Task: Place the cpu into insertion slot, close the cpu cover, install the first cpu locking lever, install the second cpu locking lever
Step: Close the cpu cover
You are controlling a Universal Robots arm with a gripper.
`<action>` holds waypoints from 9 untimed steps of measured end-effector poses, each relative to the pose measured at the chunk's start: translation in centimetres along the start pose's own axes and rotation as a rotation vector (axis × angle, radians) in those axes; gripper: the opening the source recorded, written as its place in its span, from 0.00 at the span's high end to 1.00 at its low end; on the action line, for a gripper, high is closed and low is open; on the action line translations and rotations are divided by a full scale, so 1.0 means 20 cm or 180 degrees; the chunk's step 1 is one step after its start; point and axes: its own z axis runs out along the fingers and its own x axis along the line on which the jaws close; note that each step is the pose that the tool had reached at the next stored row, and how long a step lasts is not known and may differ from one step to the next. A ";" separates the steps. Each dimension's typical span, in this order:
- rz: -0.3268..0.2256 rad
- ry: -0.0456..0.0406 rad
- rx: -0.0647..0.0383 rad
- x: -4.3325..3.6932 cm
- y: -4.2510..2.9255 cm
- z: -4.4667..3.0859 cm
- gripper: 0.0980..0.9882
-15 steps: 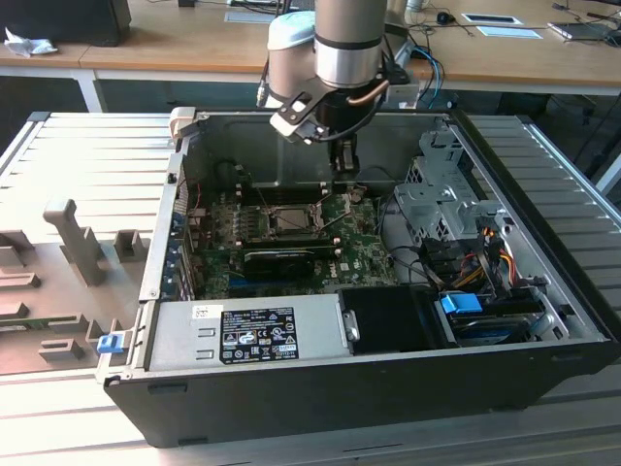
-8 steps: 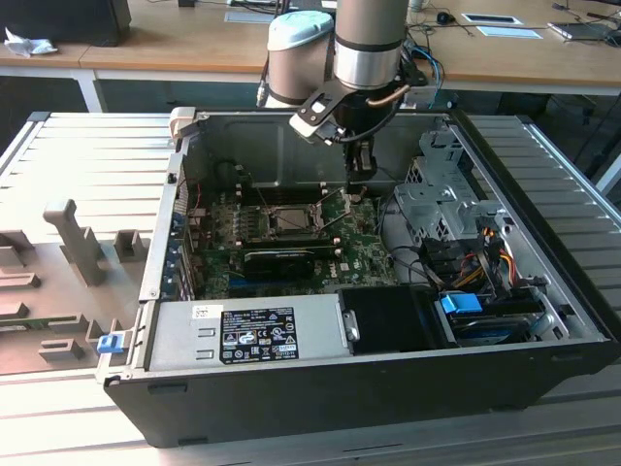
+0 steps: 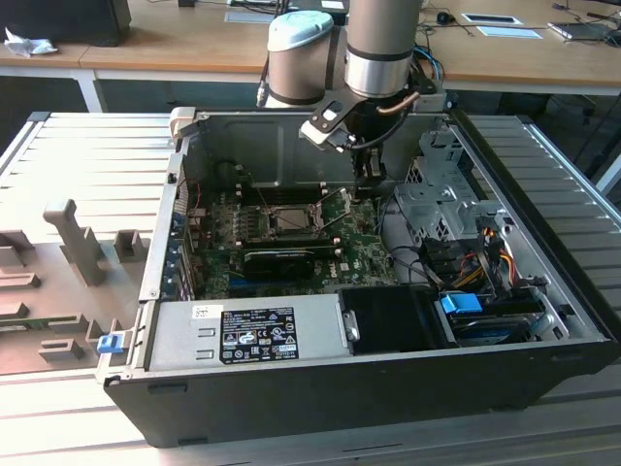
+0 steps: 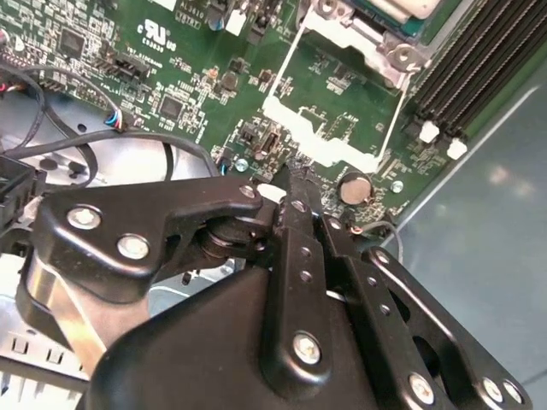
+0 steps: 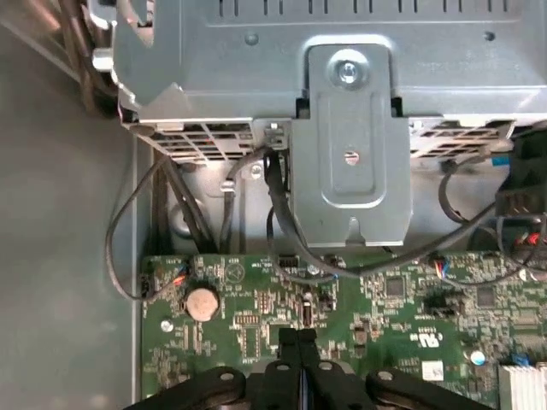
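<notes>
Fingers (image 5: 291,348) pressed tight together | gripper (image 3: 370,190) low over green board (image 5: 393,318), tips close to it | insertion slot (image 3: 286,219) near, toward exterior view's left of fingers | metal cage edge (image 3: 437,194) just beside fingers, opposite side | open room over slot

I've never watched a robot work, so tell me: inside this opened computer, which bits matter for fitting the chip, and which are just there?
For the job:
- insertion slot
- gripper, fingers shut, over the green board

Just there:
- power supply
- round battery
- drive cage
- coloured cables
</notes>
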 end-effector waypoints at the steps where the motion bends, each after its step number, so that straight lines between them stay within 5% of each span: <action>1: 0.0000 0.0000 0.0015 0.000 0.002 0.007 0.99; 5: -0.0001 0.0003 0.0135 0.000 0.001 0.014 0.99; 9: 0.0000 0.0009 0.0151 -0.001 -0.036 0.012 0.99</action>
